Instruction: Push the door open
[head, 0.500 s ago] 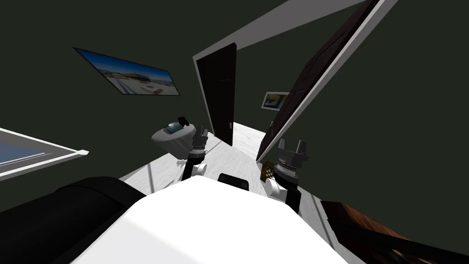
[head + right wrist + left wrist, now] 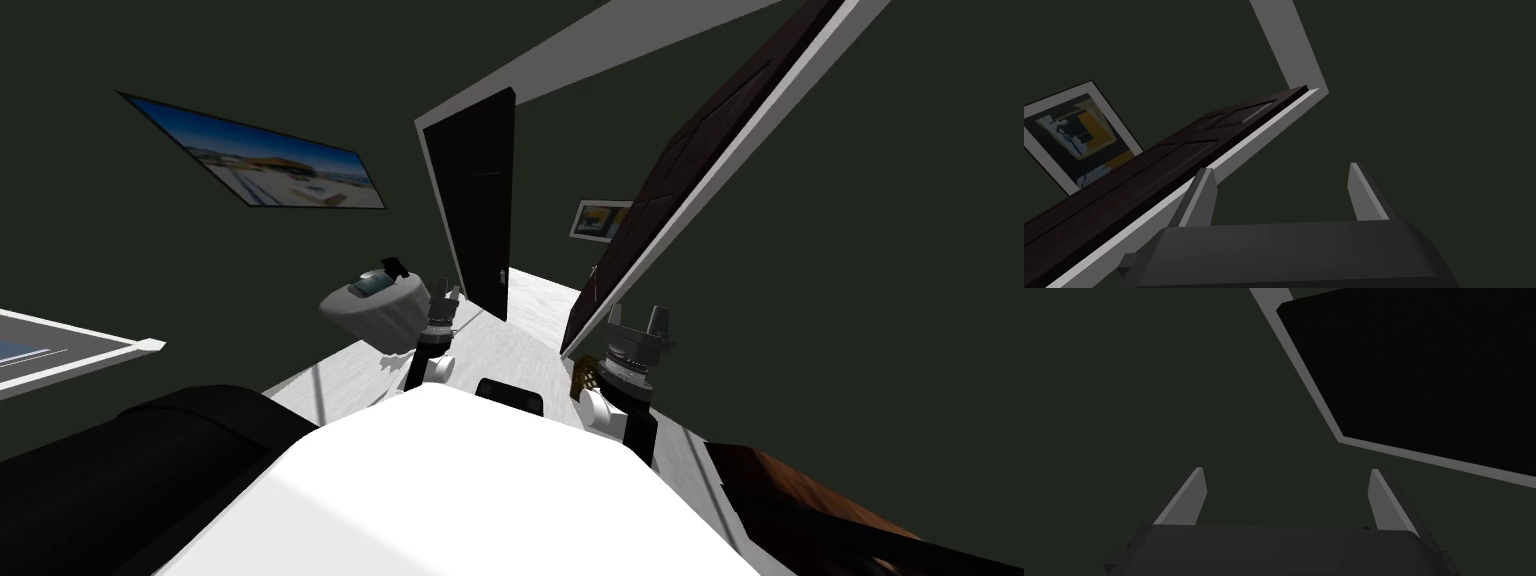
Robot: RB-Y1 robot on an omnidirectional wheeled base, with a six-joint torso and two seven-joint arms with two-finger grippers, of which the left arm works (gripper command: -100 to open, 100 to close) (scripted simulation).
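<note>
Base crept forward; approach step: left gripper and right gripper, fingers spread empty; the right one should next press brown panelled door.

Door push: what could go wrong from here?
1. The right end effector is open, and it meets the dark brown door almost edge-on. A thin finger could catch the white frame or skid along the panel instead of pressing it.
2. The left end effector, also open, hangs close beside a white fixture. Driving or turning during the push might clip it.
</note>
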